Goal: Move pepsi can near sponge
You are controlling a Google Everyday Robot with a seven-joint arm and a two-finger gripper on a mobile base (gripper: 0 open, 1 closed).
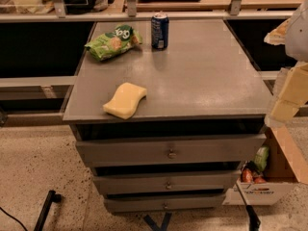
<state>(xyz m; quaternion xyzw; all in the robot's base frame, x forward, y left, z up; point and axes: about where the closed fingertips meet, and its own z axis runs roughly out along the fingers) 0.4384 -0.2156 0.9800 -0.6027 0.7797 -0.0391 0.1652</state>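
The pepsi can (160, 31) stands upright at the far edge of the grey cabinet top (207, 76), dark blue with a silver top. The pale yellow sponge (125, 100) lies flat near the front left edge of the top, well apart from the can. My gripper (288, 93) is at the right edge of the view, beside the cabinet's right front corner, far from both the can and the sponge and holding nothing.
A green snack bag (113, 42) lies left of the can at the back. The cabinet has three drawers (168, 153) below. A cardboard box (269, 177) with items sits on the floor at the right. A rail and shelves run behind.
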